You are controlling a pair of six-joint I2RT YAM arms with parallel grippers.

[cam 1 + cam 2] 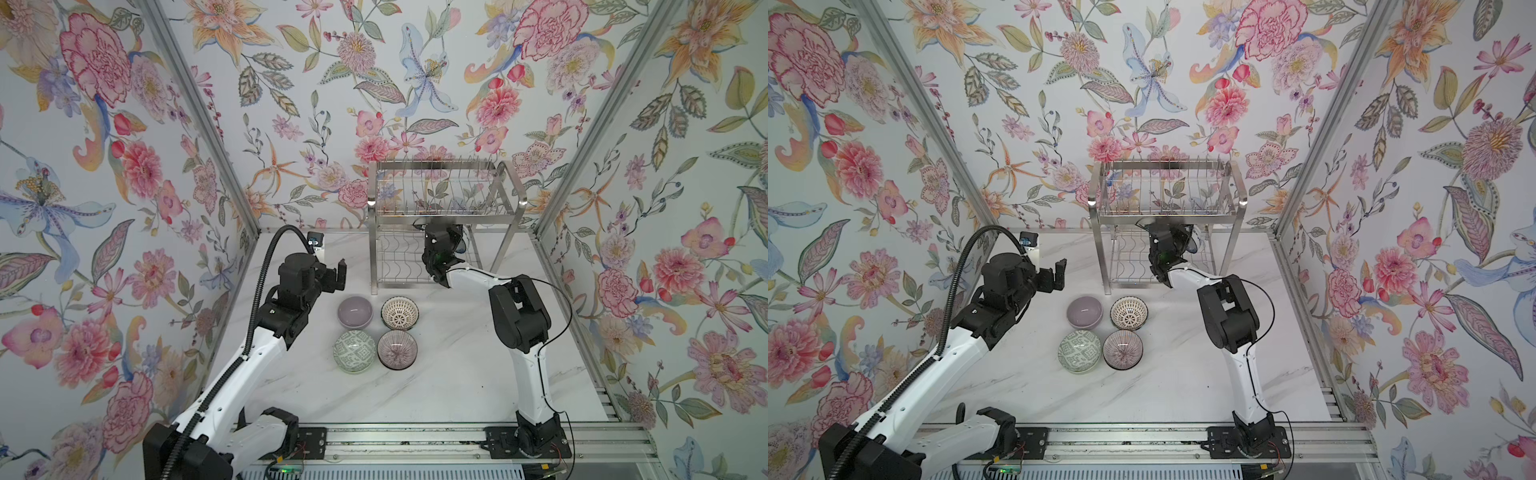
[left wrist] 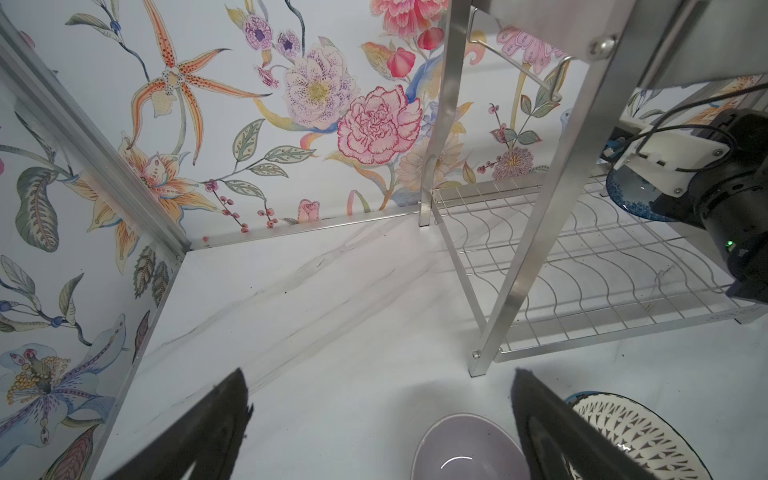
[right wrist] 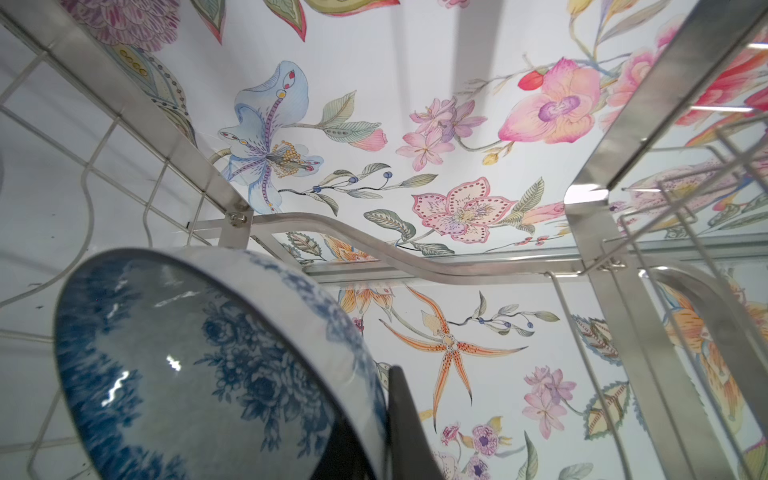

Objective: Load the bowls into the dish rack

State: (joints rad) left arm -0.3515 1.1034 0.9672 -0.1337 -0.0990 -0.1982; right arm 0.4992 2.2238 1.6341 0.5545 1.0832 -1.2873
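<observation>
The two-tier steel dish rack (image 1: 372,232) (image 1: 1099,241) stands at the back of the table. My right gripper (image 3: 365,395) reaches into its lower tier, shut on the rim of a blue floral bowl (image 3: 199,365) (image 2: 627,195), which is tilted on edge above the wavy wire shelf. On the table in front of the rack sit a lilac bowl (image 1: 355,311) (image 2: 465,449), a white lattice bowl (image 1: 400,313) (image 2: 636,440), a grey-green geometric bowl (image 1: 354,351) and a purple-lined bowl (image 1: 397,349). My left gripper (image 1: 336,274) (image 2: 379,374) hangs open and empty just beyond the lilac bowl.
Floral walls with aluminium corner posts (image 1: 199,112) close in the white marble table (image 1: 436,390) on three sides. A metal rail (image 1: 399,440) carrying both arm bases runs along the front edge. The rack's upper tier carries thin upright prongs (image 1: 440,187).
</observation>
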